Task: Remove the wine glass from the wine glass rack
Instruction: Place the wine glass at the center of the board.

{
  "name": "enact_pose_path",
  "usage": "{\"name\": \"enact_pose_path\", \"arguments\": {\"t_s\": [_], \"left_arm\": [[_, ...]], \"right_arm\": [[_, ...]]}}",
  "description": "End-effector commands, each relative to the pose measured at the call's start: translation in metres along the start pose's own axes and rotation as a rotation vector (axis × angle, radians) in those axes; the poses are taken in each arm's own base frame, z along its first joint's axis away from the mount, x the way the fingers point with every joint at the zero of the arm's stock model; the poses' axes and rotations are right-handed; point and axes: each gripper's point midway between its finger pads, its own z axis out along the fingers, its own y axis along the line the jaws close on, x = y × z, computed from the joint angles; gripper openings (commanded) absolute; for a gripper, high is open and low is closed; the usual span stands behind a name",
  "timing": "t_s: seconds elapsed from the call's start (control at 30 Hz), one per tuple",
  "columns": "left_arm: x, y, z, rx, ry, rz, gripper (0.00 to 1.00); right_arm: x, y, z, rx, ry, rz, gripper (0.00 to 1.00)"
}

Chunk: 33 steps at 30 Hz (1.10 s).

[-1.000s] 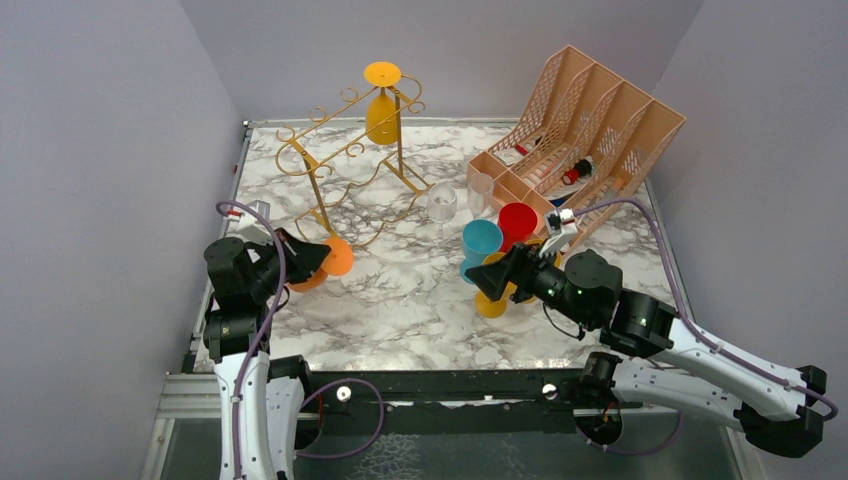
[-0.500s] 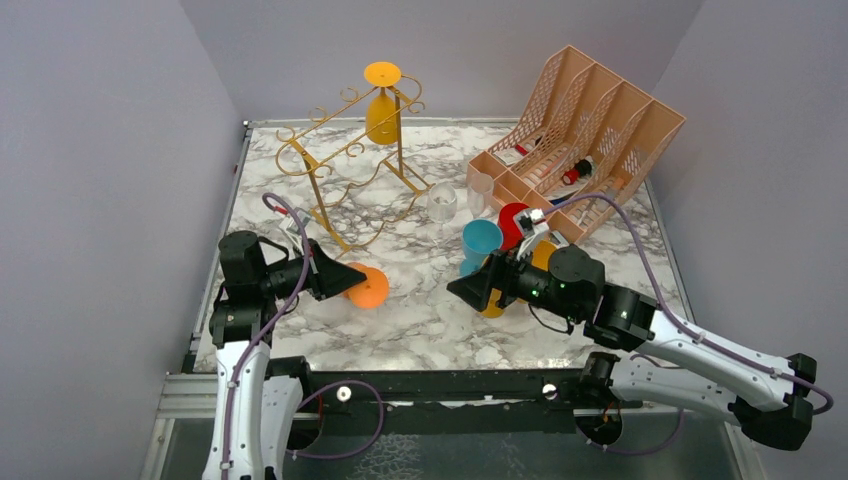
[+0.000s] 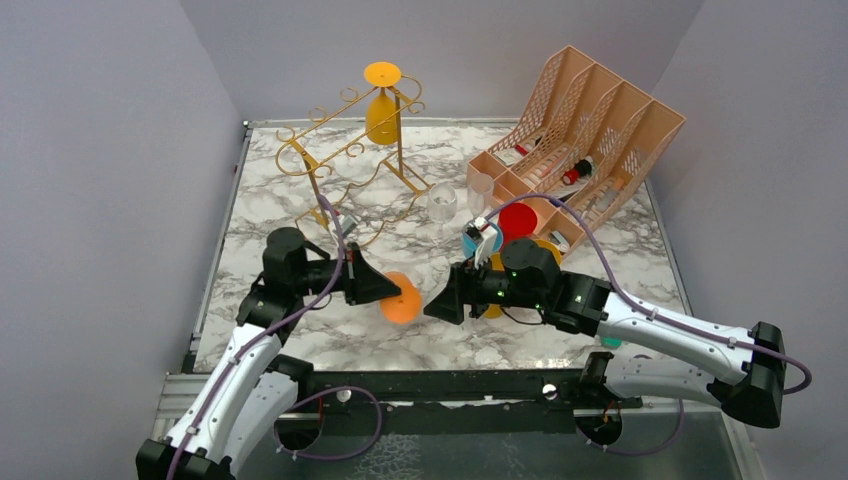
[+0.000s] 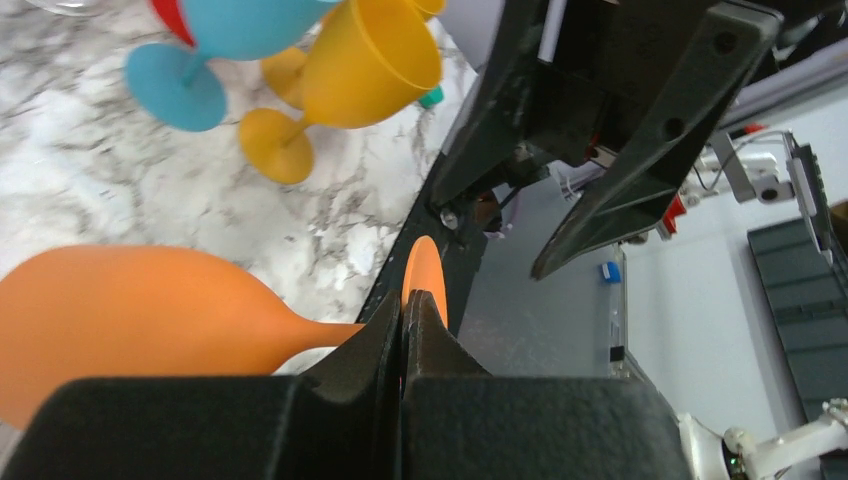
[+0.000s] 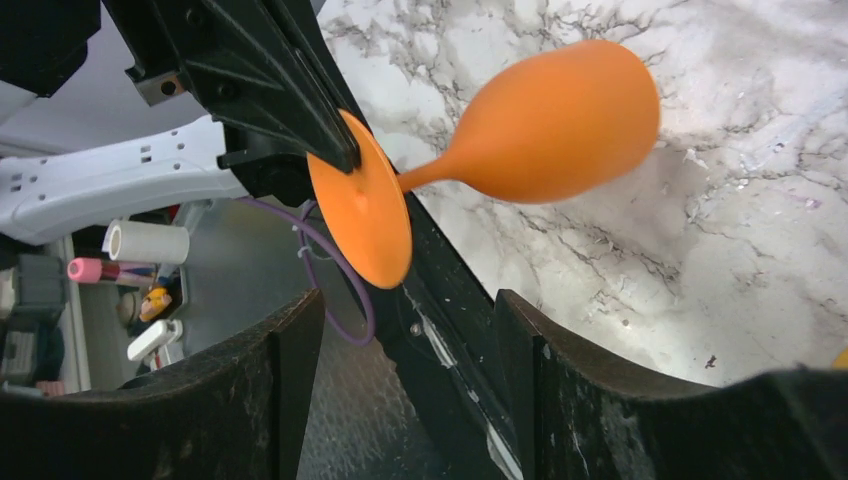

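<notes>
My left tool (image 3: 392, 292) is clamped tight on the edge of the orange wine glass's foot. It's holding the glass upside down over the near middle of the desk (image 3: 262, 215), well apart from the gold wire rack (image 3: 340, 170) at the far left. The right tool (image 3: 437, 306) faces it with jaws apart and nothing in them. On its wrist camera the foot sits just ahead of the gap, not touching. A yellow glass (image 3: 382, 115) hangs on the rack's far end. A blue glass (image 3: 480, 238) and a red glass (image 3: 518, 220) stand just behind the right tool.
</notes>
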Motion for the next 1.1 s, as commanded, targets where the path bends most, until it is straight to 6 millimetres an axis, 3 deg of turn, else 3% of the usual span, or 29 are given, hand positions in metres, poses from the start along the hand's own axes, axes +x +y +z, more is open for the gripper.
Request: {"name": "enact_pose_path", "arguments": {"t_s": [0.0, 0.2, 0.43, 0.53, 0.57, 0.73, 0.9, 0.97, 1.07], "left_arm": [[-0.022, -0.012, 0.016, -0.002, -0.137, 0.095, 0.00], [-0.013, -0.028, 0.019, 0.083, -0.140, 0.098, 0.00], [0.002, -0.041, 0.014, 0.144, -0.109, 0.090, 0.00], [0.008, -0.043, 0.011, 0.153, -0.107, 0.078, 0.00], [0.010, -0.043, 0.011, 0.152, -0.105, 0.072, 0.01], [0.021, -0.039, 0.007, 0.132, -0.086, 0.047, 0.27], [0.028, -0.032, 0.004, 0.068, -0.041, 0.052, 0.36], [0.028, -0.033, 0.003, 0.061, -0.034, 0.065, 0.33], [0.025, -0.037, 0.001, 0.067, -0.043, 0.087, 0.05]], "right_arm": [[-0.009, 0.026, -0.002, -0.108, -0.002, -0.036, 0.64], [0.000, 0.031, 0.003, -0.154, 0.045, -0.049, 0.50], [-0.004, 0.041, 0.003, -0.239, -0.018, -0.041, 0.28], [-0.008, 0.046, 0.003, -0.275, -0.047, -0.058, 0.13], [-0.009, 0.048, 0.003, -0.286, -0.052, -0.064, 0.04], [-0.018, 0.052, 0.002, -0.293, -0.082, -0.095, 0.01], [-0.029, 0.052, 0.001, -0.271, -0.120, -0.120, 0.01], [-0.031, 0.056, -0.001, -0.278, -0.118, -0.132, 0.01], [-0.031, 0.062, -0.002, -0.309, -0.102, -0.152, 0.01]]}}
